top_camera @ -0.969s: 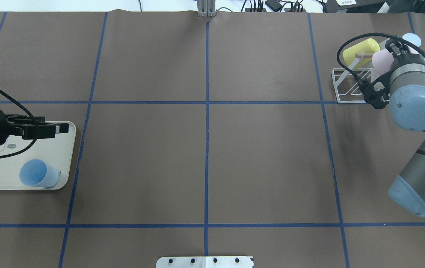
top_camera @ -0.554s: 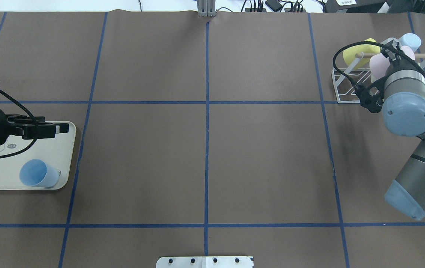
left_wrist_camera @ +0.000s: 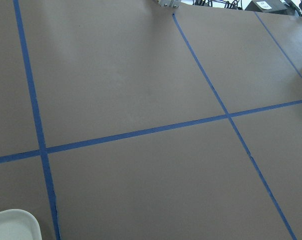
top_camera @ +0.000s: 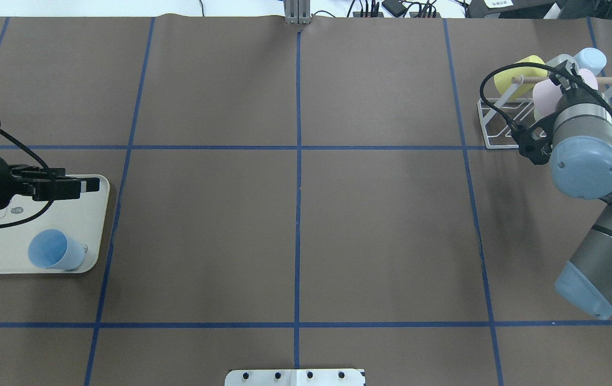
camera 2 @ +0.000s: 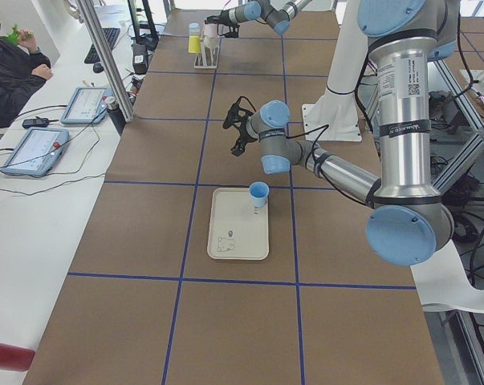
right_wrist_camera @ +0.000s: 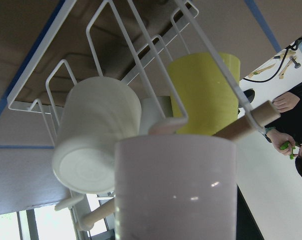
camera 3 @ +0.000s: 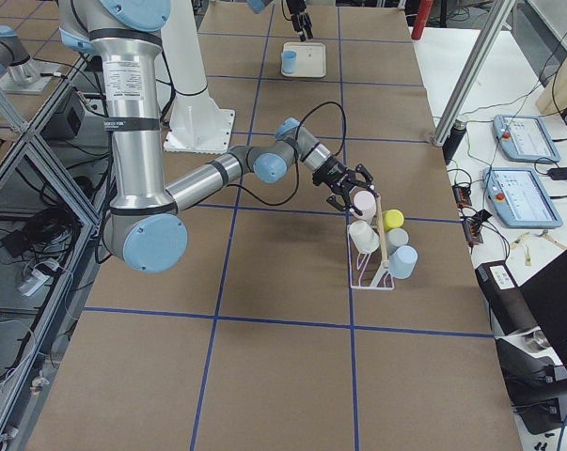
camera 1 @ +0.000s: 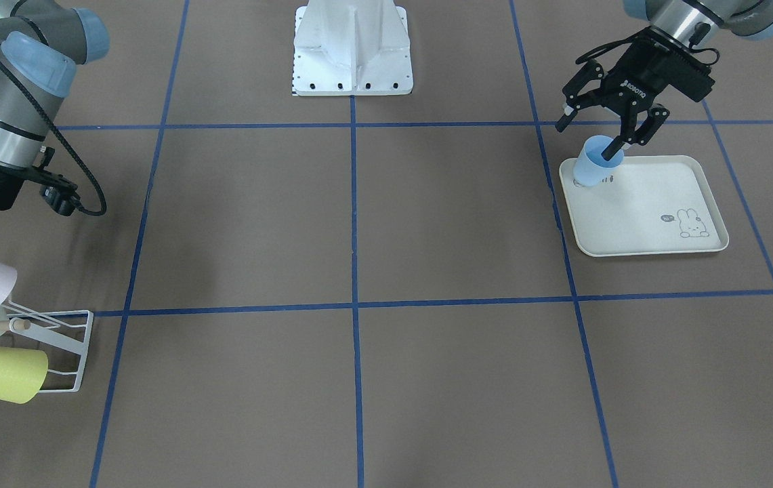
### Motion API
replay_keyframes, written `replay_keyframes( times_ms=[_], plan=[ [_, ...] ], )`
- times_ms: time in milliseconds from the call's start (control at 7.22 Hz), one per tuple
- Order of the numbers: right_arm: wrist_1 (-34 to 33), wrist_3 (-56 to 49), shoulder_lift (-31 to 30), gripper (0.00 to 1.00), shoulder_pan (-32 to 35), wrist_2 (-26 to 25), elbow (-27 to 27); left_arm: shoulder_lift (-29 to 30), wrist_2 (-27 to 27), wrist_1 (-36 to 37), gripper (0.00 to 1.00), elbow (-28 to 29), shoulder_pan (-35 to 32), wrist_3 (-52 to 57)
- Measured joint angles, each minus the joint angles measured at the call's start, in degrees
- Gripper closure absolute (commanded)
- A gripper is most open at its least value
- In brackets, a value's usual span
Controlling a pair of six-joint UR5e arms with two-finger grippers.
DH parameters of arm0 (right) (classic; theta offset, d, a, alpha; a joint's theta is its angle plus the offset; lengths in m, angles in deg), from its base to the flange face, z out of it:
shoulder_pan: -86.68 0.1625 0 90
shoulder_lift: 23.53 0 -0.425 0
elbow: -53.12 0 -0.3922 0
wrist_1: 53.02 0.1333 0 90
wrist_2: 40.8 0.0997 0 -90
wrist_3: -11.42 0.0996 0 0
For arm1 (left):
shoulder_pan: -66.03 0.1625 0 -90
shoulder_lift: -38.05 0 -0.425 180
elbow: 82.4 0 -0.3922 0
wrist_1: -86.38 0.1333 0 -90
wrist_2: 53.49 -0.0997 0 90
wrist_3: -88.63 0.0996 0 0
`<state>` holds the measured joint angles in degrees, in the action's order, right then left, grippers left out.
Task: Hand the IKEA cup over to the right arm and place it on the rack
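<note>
Brown paper ruled by blue tape lines covers the counter [top_camera: 295, 225]. Over the last second the silver-grey right arm with light-blue joint caps and a long black cable loop [top_camera: 587, 161] has edged its wrist down at the rack and has now all but stopped. The matching left arm [camera 2: 402, 104] has not stirred. The cream rounded tray with a rabbit drawing [camera 1: 637, 210] and the small white wire rack with a pale wooden dowel [top_camera: 491, 126] sit well apart, at opposite ends.

The pale pink plastic cup [top_camera: 546, 95] has travelled with that wrist. I therefore judge the right end effector [camera 3: 352, 191] to be clamped on it, though its fingers are hidden. The cup's end is right at a hook-ended prong, and whether they touch I cannot tell. The placing looks close to its last seating move.

A light-blue plastic cup [camera 1: 593, 163] stands upright on the tray, probably next. Above the tray the left end effector [camera 1: 586, 139] hovers, spread wide and holding nothing.

Room is tight at the rack. A yellow cup [top_camera: 520, 69] and a white cup [right_wrist_camera: 95, 140] crowd the pink one, with the dowel just beside it. The rack stands near the counter's far right corner. The blue cup sits in a tray corner, close to the raised rim. Between tray and rack only tape lines show.
</note>
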<state>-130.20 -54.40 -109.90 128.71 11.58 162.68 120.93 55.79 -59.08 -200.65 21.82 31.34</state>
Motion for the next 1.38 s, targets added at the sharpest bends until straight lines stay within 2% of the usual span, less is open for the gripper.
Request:
replay_keyframes(
  times_ms=[415, 692, 831, 1107, 1246, 1384],
  plan=[
    [0.0, 1.6, -0.1, 0.98, -0.9, 0.0, 0.0, 0.1, 0.0, 0.0, 0.0, 0.0, 0.0, 0.0],
    [-0.1, 2.0, -0.1, 0.88, -1.6, -0.4, -0.4, 0.1, 0.1, 0.0, 0.0, 0.1, 0.1, 0.0],
    [-0.1, 2.0, -0.1, 0.79, -1.9, -0.5, -0.8, 0.2, 0.1, 0.0, 0.0, 0.2, 0.1, 0.0],
    [-0.1, 2.0, 0.1, 0.56, -2.1, -0.7, -1.7, 0.3, 0.0, 0.0, 0.0, 0.2, 0.1, 0.0],
    [-0.1, 1.9, 0.3, 0.39, -2.1, -0.7, -2.1, 0.3, 0.0, 0.0, 0.0, 0.2, 0.1, 0.0],
    [-0.1, 1.9, 0.4, 0.29, -2.1, -0.7, -2.3, 0.3, 0.0, 0.0, 0.0, 0.2, 0.1, 0.0]
  ],
)
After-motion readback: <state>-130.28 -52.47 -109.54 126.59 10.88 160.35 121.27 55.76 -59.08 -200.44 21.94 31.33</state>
